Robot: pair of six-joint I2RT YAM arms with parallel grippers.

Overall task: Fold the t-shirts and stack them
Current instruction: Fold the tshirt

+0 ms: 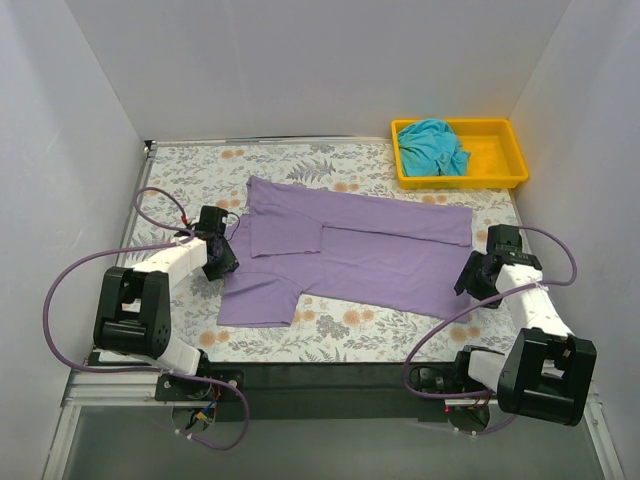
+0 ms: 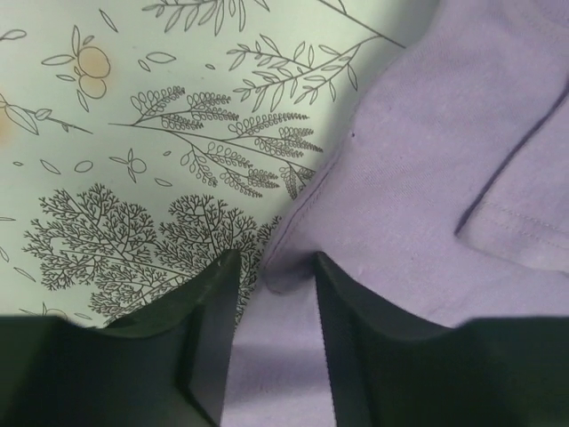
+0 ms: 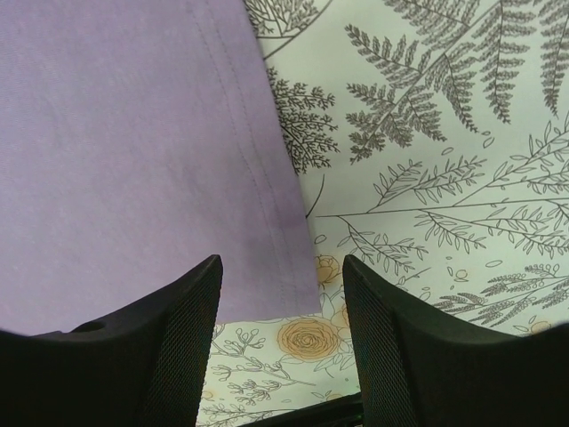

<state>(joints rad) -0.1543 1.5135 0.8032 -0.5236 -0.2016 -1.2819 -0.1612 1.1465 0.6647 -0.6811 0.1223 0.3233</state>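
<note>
The lavender t-shirt point(image 1: 370, 255) lies spread on the floral tablecloth, its far part folded over toward the near side. The teal t-shirt point(image 1: 432, 147) lies crumpled in the yellow tray point(image 1: 492, 150) at the back right. My left gripper point(image 1: 222, 260) is down at the lavender shirt's left edge, by the sleeve. In the left wrist view, the left gripper point(image 2: 276, 262) is part open and straddles a raised bit of the shirt's edge point(image 2: 427, 133). My right gripper point(image 1: 466, 275) is at the shirt's near right corner. In the right wrist view, the right gripper point(image 3: 283, 262) is open above the hem corner point(image 3: 124, 151).
White walls enclose the table on the left, back and right. The tablecloth point(image 1: 300, 160) is printed with leaves and flowers. The black front edge of the table and both arm bases run along the near side.
</note>
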